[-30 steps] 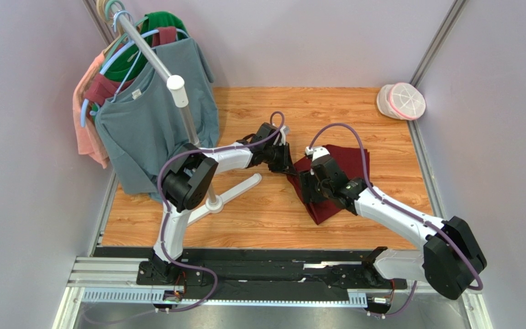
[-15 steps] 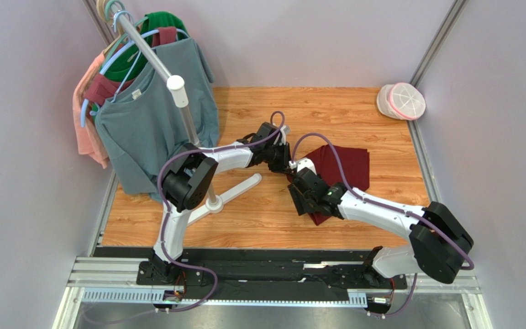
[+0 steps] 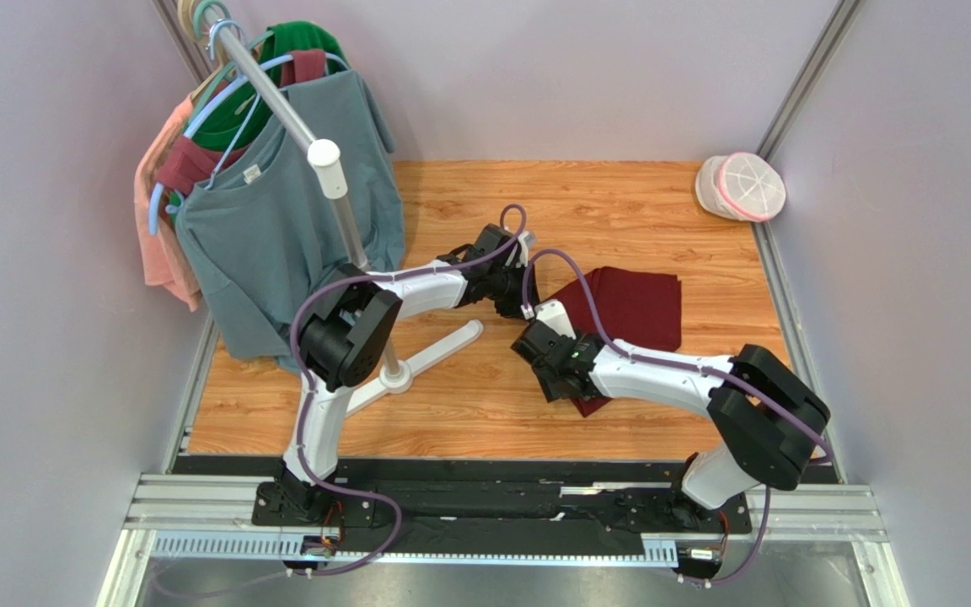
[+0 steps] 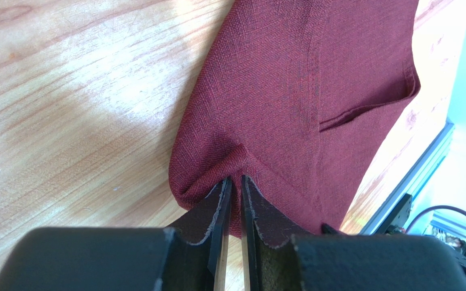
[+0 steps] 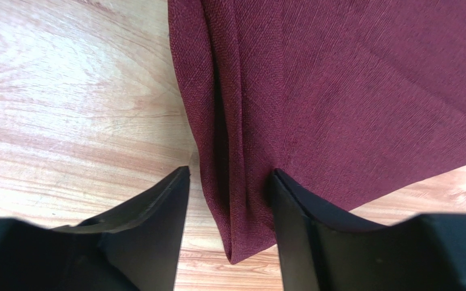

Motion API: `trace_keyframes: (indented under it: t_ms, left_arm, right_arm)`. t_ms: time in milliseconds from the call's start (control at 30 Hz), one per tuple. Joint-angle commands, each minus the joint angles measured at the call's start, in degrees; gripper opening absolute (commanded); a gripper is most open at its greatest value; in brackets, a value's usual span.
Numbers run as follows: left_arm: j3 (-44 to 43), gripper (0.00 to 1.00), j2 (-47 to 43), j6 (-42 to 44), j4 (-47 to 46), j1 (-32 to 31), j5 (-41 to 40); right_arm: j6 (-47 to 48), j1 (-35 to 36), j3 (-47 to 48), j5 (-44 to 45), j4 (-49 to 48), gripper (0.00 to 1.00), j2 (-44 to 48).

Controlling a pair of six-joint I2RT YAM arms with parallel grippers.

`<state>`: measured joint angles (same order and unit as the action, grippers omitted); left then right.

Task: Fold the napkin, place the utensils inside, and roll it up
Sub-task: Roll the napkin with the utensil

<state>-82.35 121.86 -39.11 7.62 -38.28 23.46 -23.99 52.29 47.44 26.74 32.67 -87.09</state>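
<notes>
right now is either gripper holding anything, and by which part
The left gripper pinches the napkin by a bunched bit of its folded edge. The right gripper is open, astride another folded edge, holding nothing.

Left gripper (image 4: 232, 185) pinches the napkin (image 4: 290, 85) at a corner; right gripper (image 5: 229, 182) spread wide astride its folded edge

Wooden table (image 3: 655, 202). Clothes rack (image 3: 326, 190) at the far left corner, slanted metal pole, white T-shaped base (image 3: 434, 352) resting on the table. On its hangers: grey-blue shirt (image 3: 263, 240) in front, maroon shirt (image 3: 193, 162), pink top (image 3: 155, 240), green garment (image 3: 301, 44) behind. Round white container (image 3: 741, 186) with pinkish lid at the far right corner.
</notes>
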Motion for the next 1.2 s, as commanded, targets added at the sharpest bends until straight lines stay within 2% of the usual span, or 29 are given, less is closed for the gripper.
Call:
trace_keyframes:
  t_ms: [0, 67, 100, 167, 267, 333, 367, 567, 600, 767, 1167]
  left_arm:
    - [-1.94, 0.20, 0.66, 1.85, 1.87, 0.05, -0.79]
    - [-1.85, 0.20, 0.48, 1.93, 1.96, -0.04, -0.87]
    - [-1.85, 0.20, 0.48, 1.94, 1.88, 0.05, -0.88]
    - [-2.03, 0.20, 0.48, 1.94, 1.88, -0.04, -0.88]
    - [-1.94, 0.21, 0.04, 2.02, 1.79, -0.04, -0.70]
    - [-1.51, 0.24, -0.74, 2.37, 1.52, 0.14, -0.61]
    - [-1.24, 0.25, -1.62, 2.55, 1.35, 0.14, -0.61]
    - [-0.27, 0.43, -5.84, 4.66, 2.22, 0.31, -1.93]
    - [-0.18, 0.47, -6.37, 5.18, 2.49, 0.31, -2.37]
    - [0.96, 0.58, -9.80, 7.20, 4.07, 0.67, -4.03]
    - [4.21, 0.67, -14.02, 10.89, 4.07, 1.28, -4.48]
  right_arm:
    - [-4.57, 0.97, 1.43, 2.44, 1.79, 0.52, -2.03]
    - [-5.45, 0.97, 1.08, 1.74, 1.70, 0.48, -3.08]
    - [-6.06, 0.97, 0.73, 1.65, 1.79, 0.39, -3.43]
    - [-6.25, 1.06, 0.20, 0.77, 1.53, 0.30, -3.96]
    - [-5.28, 0.88, -0.24, -3.16, 0.30, 0.08, -4.05]
    - [-4.06, 0.36, -0.86, -6.25, -1.54, 0.02, -3.35]
    - [-3.70, -0.08, -1.12, -10.44, -3.12, 0.00, -2.92]
    - [-1.68, -4.47, -1.65, -28.56, -5.94, 0.00, -0.28]
    - [-1.59, -5.79, -1.56, -30.50, -6.21, 0.00, 0.16]
    - [-1.50, -11.84, -2.44, -40.79, -8.66, 0.00, 1.92]
    - [-3.52, -27.05, -10.43, -62.24, -22.90, 0.00, 0.61]
